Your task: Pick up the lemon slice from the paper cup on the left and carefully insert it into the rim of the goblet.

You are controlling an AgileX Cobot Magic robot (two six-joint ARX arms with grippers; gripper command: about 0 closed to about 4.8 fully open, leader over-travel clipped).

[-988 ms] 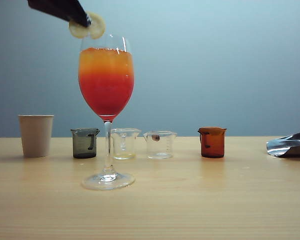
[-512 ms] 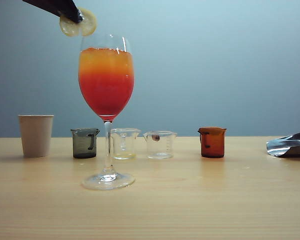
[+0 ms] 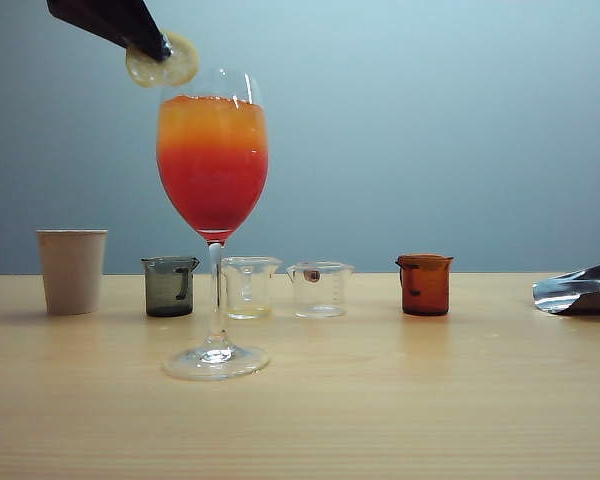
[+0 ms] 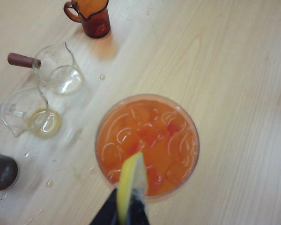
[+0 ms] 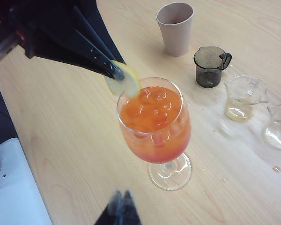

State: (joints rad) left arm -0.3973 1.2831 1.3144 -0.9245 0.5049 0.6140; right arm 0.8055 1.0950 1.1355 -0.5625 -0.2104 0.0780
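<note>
Exterior view: left gripper (image 3: 162, 45) comes in from the top left, fingers pinched on the lemon slice (image 3: 164, 62), which hangs just above the left part of the goblet (image 3: 213, 160) rim; can't tell from here whether it touches the glass. Goblet stands on the table (image 3: 400, 400) with a red-to-orange drink. Behind it, in a row: paper cup (image 3: 72, 270) far left, dark-grey beaker (image 3: 170, 286), two clear beakers (image 3: 248, 287) (image 3: 320, 289), amber beaker (image 3: 424, 284). Silver foil bag (image 3: 580, 290) at the right edge. Left wrist view: left gripper (image 4: 129, 206) clamped on the slice (image 4: 132, 180), which is edge-on and pokes over the near rim of the goblet (image 4: 178, 117), above the iced drink. Amber beaker (image 4: 94, 18), both clear beakers (image 4: 56, 70) (image 4: 23, 112) and part of the dark one (image 4: 2, 172) lie beyond. Right wrist view: right gripper (image 5: 120, 208) low in frame, fingertips together, holding nothing, on the near side of the goblet (image 5: 154, 126) and well apart from it. Left gripper (image 5: 113, 71) holds the slice (image 5: 126, 82) right at the rim. Paper cup (image 5: 175, 29) and dark beaker (image 5: 209, 66) stand behind.
</note>
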